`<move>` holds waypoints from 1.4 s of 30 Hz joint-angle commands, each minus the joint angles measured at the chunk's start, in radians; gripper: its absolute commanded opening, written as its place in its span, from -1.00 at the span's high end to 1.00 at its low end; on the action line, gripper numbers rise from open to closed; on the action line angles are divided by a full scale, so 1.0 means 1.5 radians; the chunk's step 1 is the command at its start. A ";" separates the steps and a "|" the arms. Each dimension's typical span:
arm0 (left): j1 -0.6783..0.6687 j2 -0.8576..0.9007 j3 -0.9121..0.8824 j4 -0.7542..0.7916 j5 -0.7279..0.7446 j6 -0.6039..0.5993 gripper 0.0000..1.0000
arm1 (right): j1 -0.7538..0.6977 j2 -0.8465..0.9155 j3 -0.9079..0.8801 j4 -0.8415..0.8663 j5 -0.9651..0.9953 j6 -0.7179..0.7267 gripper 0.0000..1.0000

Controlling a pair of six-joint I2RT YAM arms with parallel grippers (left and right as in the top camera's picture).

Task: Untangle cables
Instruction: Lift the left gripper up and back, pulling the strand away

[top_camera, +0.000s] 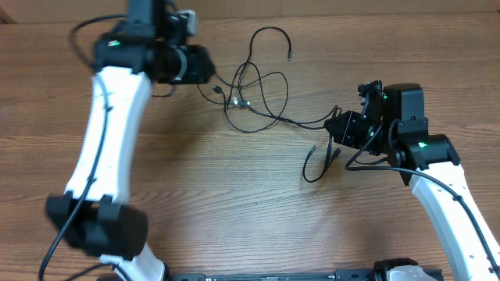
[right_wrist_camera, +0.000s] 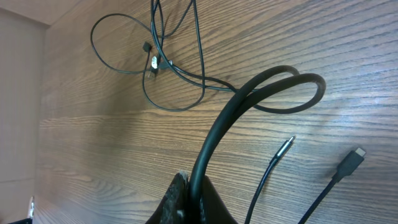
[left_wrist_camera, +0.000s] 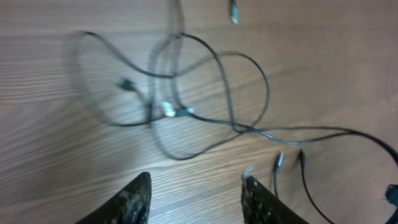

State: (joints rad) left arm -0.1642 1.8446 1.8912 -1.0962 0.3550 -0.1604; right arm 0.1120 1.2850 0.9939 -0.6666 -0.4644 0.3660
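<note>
Thin black cables lie in tangled loops on the wood table between the arms; they also show in the left wrist view and the right wrist view. My left gripper is open and empty, above the table beside the tangle's left side. My right gripper is shut on a black cable that arches up from its jaws towards the tangle; in the overhead view it sits at the right. Two loose plug ends lie on the table by it.
A small loop of cable with plug ends lies just left of my right gripper. One cable end reaches toward the far edge. Bare wood table fills the front.
</note>
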 commanded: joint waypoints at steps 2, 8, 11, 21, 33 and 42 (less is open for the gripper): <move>-0.072 0.082 -0.007 0.037 0.058 0.005 0.06 | -0.001 -0.009 0.014 0.003 0.003 -0.003 0.92; -0.146 0.151 -0.007 0.120 0.077 0.005 -0.01 | -0.001 -0.009 0.014 -0.003 0.003 -0.003 0.93; -0.183 0.184 -0.007 0.172 0.066 0.005 -0.02 | -0.001 -0.009 0.014 -0.006 0.003 -0.003 0.92; -0.241 0.270 -0.007 0.222 -0.103 -0.003 -0.08 | -0.001 -0.009 0.014 -0.022 0.043 -0.002 0.92; -0.256 0.287 0.000 0.244 -0.070 -0.003 0.92 | -0.001 -0.009 0.014 -0.091 0.116 -0.003 0.92; -0.207 0.178 0.130 0.185 -0.026 -0.003 0.92 | -0.001 -0.009 0.014 -0.099 0.123 -0.003 0.92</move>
State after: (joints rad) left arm -0.5209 2.2566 1.9667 -0.8009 0.2840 -0.1616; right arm 0.1120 1.2850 0.9939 -0.8150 -0.2981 0.3656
